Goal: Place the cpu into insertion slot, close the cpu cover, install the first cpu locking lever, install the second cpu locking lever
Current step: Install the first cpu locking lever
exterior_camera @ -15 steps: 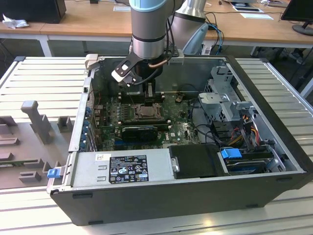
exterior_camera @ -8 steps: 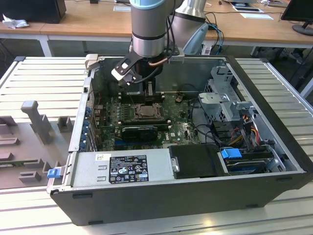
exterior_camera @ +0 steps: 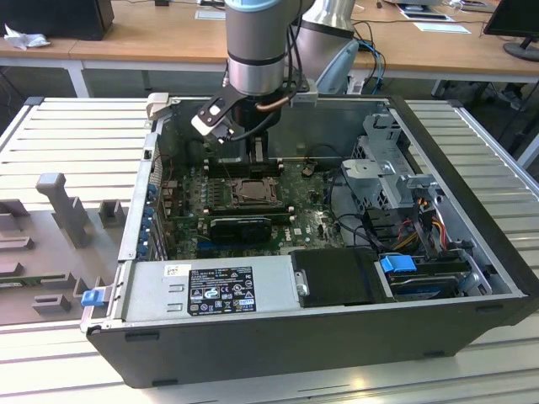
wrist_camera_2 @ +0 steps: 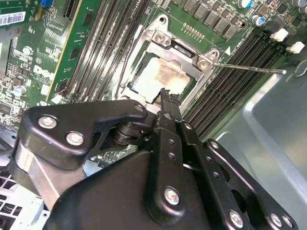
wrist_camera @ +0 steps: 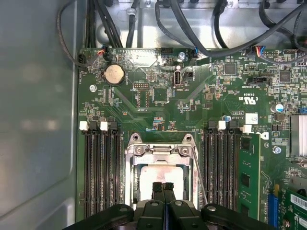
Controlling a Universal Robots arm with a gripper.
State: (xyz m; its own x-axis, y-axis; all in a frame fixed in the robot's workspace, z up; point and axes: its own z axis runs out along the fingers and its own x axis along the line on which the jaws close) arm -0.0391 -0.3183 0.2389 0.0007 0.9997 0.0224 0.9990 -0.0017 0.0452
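My gripper (wrist_camera: pixel 163 188) hovering over cpu (wrist_camera: pixel 158 172), squeezed tight, holding nothing. That cpu sitting in insertion slot (wrist_camera: pixel 136 181), cpu cover (wrist_camera: pixel 158 150) lying on it. One lever (wrist_camera_2: pixel 249 70) sticking out, seeming unhooked.

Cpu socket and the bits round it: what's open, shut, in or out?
cpu: sitting in the insertion slot, pale face up.
cpu cover: down flat around the cpu.
locking lever: swung out over the memory slots, seemingly unlatched.
fingers: shut together, empty, over the cpu.
computer case: side panel off.
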